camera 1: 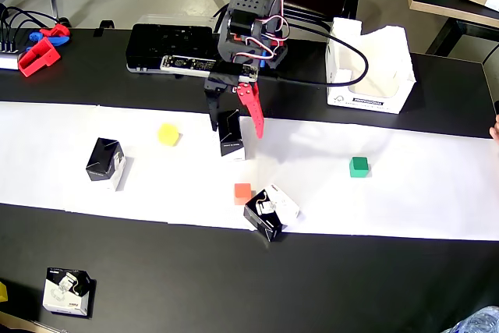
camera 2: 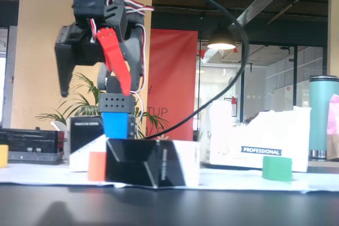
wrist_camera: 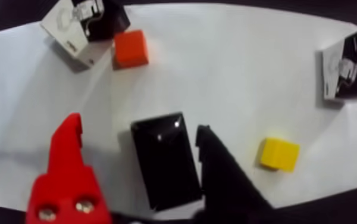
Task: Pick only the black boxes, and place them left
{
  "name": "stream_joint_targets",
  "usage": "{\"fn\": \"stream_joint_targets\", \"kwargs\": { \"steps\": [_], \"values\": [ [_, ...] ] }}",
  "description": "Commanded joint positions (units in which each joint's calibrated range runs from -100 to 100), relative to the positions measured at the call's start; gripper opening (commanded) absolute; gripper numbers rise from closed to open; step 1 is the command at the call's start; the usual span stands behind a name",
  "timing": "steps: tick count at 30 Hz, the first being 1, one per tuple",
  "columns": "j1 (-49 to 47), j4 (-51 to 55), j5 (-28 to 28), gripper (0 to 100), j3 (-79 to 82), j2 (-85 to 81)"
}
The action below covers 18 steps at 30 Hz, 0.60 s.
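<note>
The overhead view looks straight down on the whole table (camera 1: 93, 76). The fixed view sits low at the near edge, facing the arm. The wrist view looks down close; all share the white paper strip (camera 1: 429, 185).

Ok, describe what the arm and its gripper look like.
The arm is black plastic with visible servos and loose red, white and black wires. A thick black cable loops from it. The gripper has one bright red finger with two screws and one black finger.
</note>
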Motion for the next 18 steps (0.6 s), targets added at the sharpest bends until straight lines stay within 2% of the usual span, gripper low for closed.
{"fn": "stream_joint_targets", "kwargs": {
  "steps": [1, 12, 18],
  "values": [
    [-1.71, -1.07, 0.4, 36, 1.16, -9.03],
    [2.62, -1.23, 0.51, 36, 6.83, -9.26],
    [1.67, -1.47, 0.51, 36, 6.21, -5.63]
  ]
}}
